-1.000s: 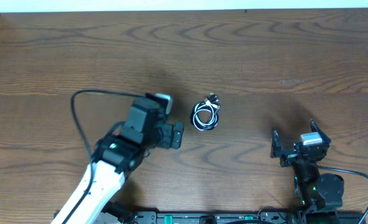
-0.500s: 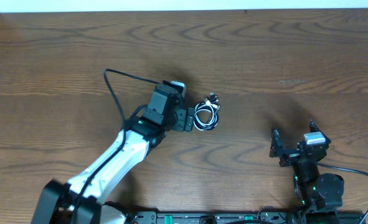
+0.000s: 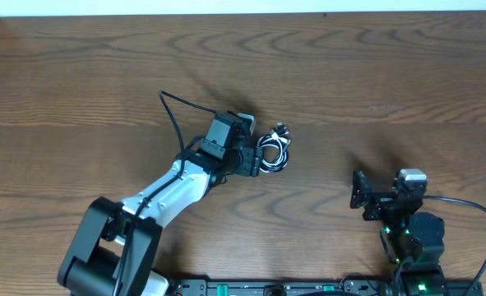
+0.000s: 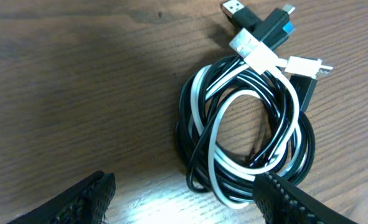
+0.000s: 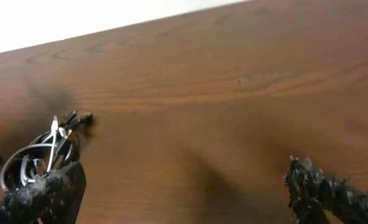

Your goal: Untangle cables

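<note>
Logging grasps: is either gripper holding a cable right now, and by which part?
Nothing held: left gripper open at the cables; right gripper open, empty.

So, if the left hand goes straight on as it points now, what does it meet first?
Most likely the cables, coiled right ahead of the left hand, partly between its open fingers; depth is unclear.

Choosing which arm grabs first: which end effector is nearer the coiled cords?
The left end effector, open at the coiled white and black cords; the right end effector sits far off.
</note>
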You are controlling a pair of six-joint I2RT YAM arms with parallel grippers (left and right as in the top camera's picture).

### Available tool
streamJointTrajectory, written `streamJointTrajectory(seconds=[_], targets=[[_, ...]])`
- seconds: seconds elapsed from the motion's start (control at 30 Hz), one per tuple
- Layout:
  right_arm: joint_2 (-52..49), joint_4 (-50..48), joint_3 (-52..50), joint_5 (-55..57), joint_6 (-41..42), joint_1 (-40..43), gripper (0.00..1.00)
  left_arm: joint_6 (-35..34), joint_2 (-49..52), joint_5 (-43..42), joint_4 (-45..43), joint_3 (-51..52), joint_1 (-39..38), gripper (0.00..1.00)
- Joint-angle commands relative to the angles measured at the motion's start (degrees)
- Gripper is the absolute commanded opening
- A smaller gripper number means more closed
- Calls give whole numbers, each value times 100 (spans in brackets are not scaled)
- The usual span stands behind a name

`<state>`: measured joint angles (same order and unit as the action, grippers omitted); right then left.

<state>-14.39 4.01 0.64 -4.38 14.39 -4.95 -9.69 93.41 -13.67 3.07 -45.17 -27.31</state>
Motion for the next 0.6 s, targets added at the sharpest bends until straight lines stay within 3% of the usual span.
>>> streamJointTrajectory(seconds=[0.0, 0.4, 0.43, 0.57], targets=[[-109, -15, 192, -291, 221, -31, 99, -186, 151, -133, -133, -103, -68, 75], [-177, 7, 192, -660, 404, -31, 99, -184, 702, -131, -494, -103, -267, 70], [-177, 11, 192, -675, 404, -31, 99, -184, 702, -131, -511, -103, -267, 67], [-177, 79, 192, -678, 404, -31, 99, -317, 699, -136, -634, -103, -267, 37]])
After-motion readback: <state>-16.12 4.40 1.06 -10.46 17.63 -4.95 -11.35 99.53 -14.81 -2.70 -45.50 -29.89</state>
